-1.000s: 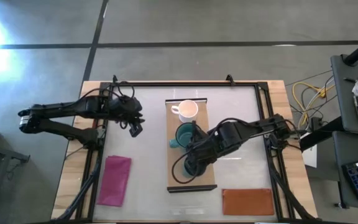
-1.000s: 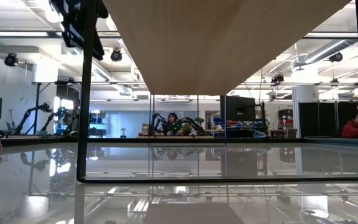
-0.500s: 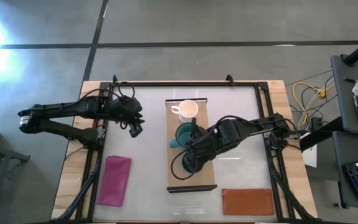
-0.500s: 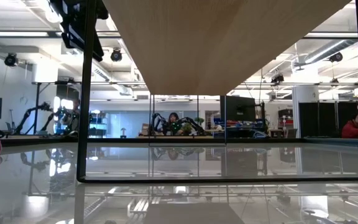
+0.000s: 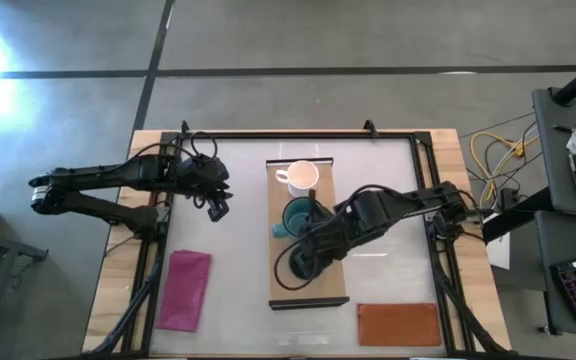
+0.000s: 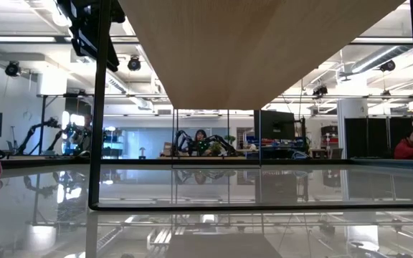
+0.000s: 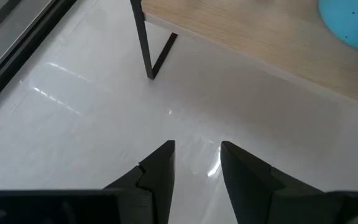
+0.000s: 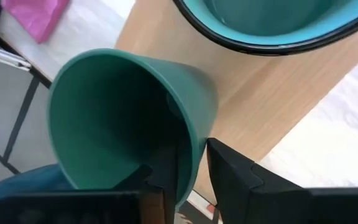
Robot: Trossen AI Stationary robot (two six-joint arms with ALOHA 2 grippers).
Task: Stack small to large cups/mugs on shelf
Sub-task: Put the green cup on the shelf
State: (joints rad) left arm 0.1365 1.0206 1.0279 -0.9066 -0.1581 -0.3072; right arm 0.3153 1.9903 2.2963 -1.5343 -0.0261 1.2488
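Observation:
The light-wood shelf [image 5: 308, 290] stands in the middle of the table on dark legs. A white mug [image 5: 301, 177] sits on its far end, with the teal mug [image 5: 296, 217] just nearer. My right gripper [image 5: 305, 262] is over the shelf's near half, opening around the dark green mug's wall. The teal mug's rim [image 8: 272, 25] lies just beyond it in the right wrist view. My left gripper [image 7: 194, 165] waits open, high over the white table to the left of the shelf [image 7: 241, 31]. My right gripper is letting go of the dark green mug's wall at the rim [image 8: 194, 140]. One finger [image 8: 163, 177] is inside the mug and the other finger [image 8: 229, 174] is outside. The mug is upright, its mouth facing the wrist camera, over the shelf board [image 8: 260, 93]. Whether it touches the board I cannot tell.
A magenta cloth [image 5: 185, 290] lies near the table's left near corner and a reddish-brown mat [image 5: 398, 322] near its right near edge. A dark frame [image 5: 298, 133] runs round the table. In the low view the shelf's underside [image 6: 264, 50] and a leg [image 6: 102, 107] show.
My right gripper has barely moved from the dark green mug, staying over the shelf's near half.

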